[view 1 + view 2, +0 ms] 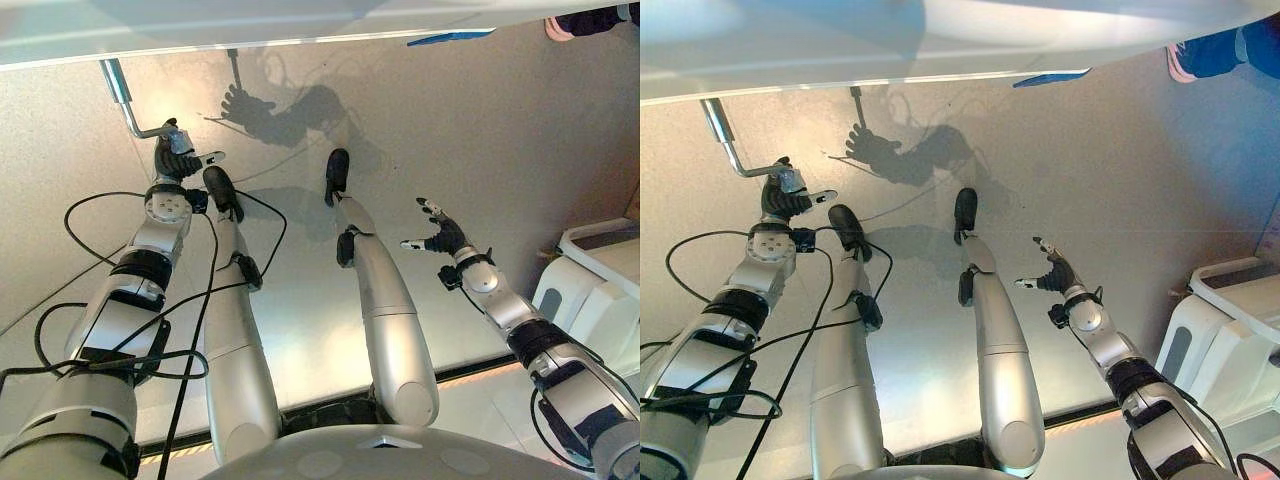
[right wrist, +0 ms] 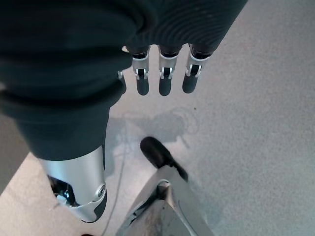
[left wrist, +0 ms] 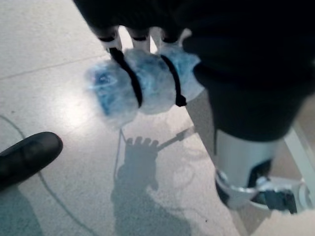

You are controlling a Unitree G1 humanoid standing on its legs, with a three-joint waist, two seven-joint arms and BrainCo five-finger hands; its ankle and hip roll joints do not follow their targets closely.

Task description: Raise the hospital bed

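Note:
The hospital bed's pale edge (image 1: 250, 30) runs across the top of the left eye view. A bent metal crank (image 1: 125, 100) hangs down from it at the left. My left hand (image 1: 172, 160) is at the crank's lower end, fingers still open at its handle. In the left wrist view that handle (image 3: 147, 83) is a translucent bluish-white grip, with the left hand's (image 3: 221, 49) fingers extended behind it. My right hand (image 1: 440, 238) hovers above the floor at the right, away from the bed, fingers (image 2: 165, 81) spread and holding nothing.
A white piece of equipment (image 1: 600, 290) stands on the grey floor at the right edge. A person's shoe (image 1: 1210, 55) shows at the upper right by the bed. A blue part (image 1: 450, 37) sticks out under the bed's edge.

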